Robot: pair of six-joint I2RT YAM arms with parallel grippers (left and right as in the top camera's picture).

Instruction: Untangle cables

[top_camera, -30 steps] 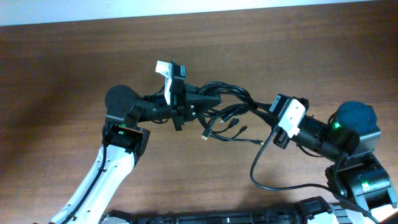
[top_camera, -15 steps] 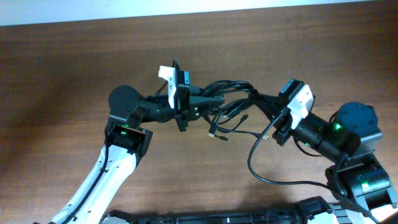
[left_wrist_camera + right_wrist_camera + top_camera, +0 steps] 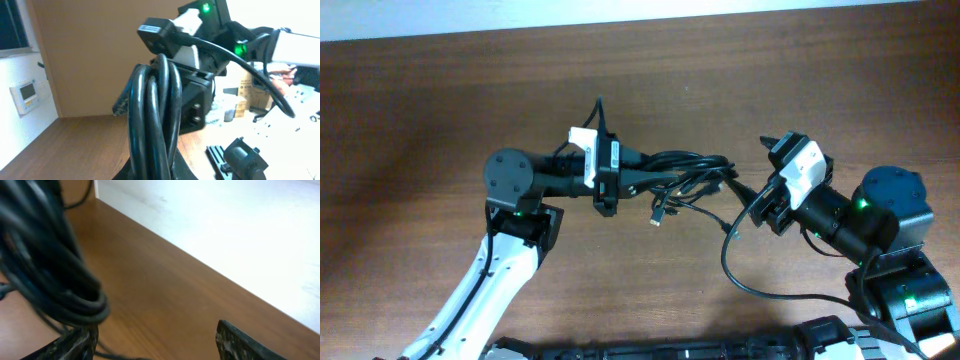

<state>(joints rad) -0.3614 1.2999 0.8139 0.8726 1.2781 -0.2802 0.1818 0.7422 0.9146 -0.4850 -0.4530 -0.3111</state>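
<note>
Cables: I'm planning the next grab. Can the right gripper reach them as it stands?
Probably yes: the right gripper is open, and the cables hang just beside one finger, nothing between.

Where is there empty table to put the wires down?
Bare wood lies along the far side of the table, beyond both arms, and on the wide stretch left of the left arm. It is crowded in the middle, where the cables bunch between the left tool and the right tool.

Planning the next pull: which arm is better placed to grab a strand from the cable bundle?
Right. The left arm has its jaws shut on the cables, anchoring them; the right arm, jaws apart and empty, sits beside the bundle, probably free to grab.
</note>
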